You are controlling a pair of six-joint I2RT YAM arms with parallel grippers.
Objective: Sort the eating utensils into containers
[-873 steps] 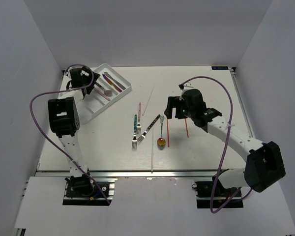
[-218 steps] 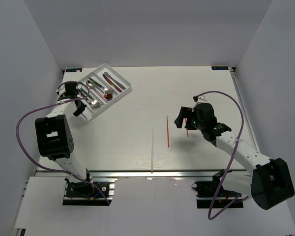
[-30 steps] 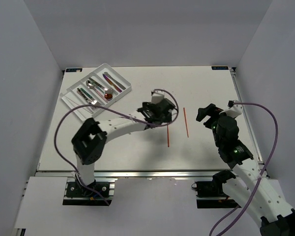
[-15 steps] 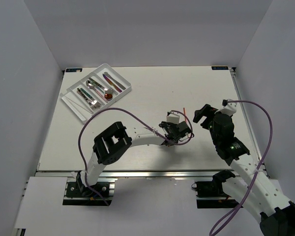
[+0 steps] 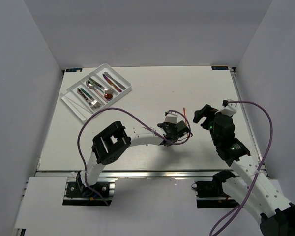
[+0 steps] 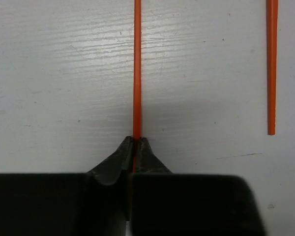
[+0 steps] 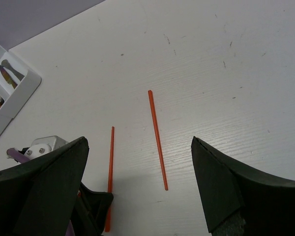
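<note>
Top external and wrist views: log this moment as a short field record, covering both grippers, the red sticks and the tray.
left gripper: shut partway along the gripped red stick
right gripper: open, holding nothing
free red stick: lying on the table beside the gripped one, not touching it
tray: far left, cutlery in its compartments
left to sort: both red sticks

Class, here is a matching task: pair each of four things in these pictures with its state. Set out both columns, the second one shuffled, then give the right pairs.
Column one
1. left gripper
2. right gripper
3. second red stick
4. white tray

Column two
A. lies loose on the table
B. holds sorted cutlery
C. open, holding nothing
D. shut on a red stick

Pairs: 1-D, 2-C, 3-A, 4-B
</note>
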